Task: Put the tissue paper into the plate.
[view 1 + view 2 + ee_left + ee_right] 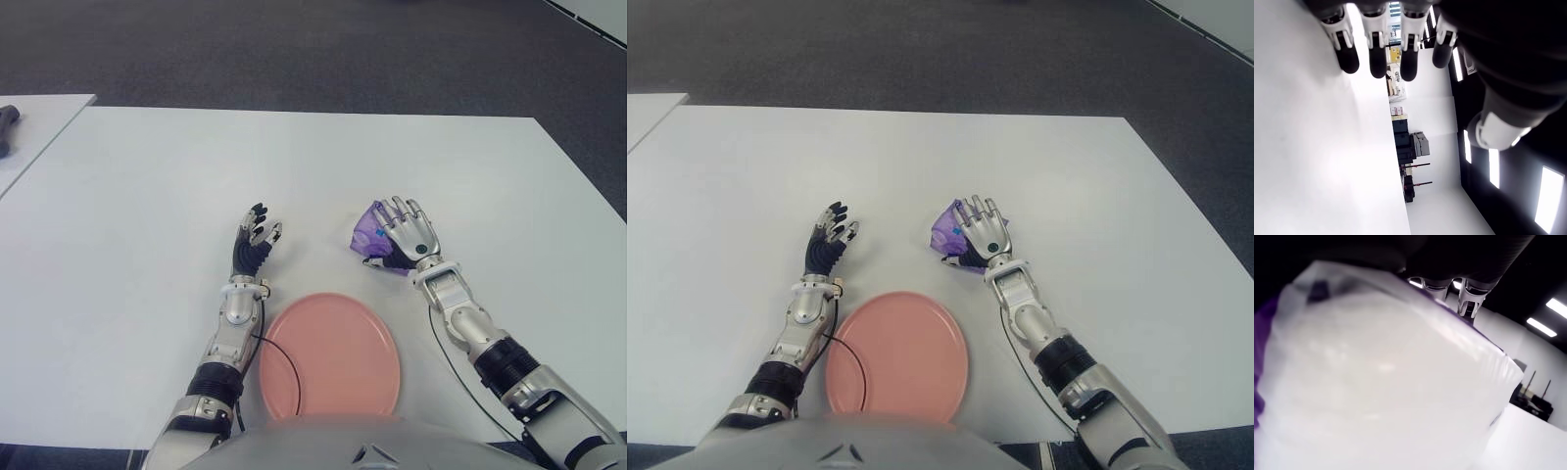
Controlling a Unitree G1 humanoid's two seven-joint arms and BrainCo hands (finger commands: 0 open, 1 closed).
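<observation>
— Nearest, what shows?
— Pink plate (333, 357), its near rim cut off by the robot's chest.
— And the tissue paper (369, 233)?
— A purple pack beyond the plate, mostly hidden under the right hand (407, 233), whose fingers lie open over it.
— Room?
— Bare white table (147, 196) all around; left hand (255, 238) spread, holding nothing.
</observation>
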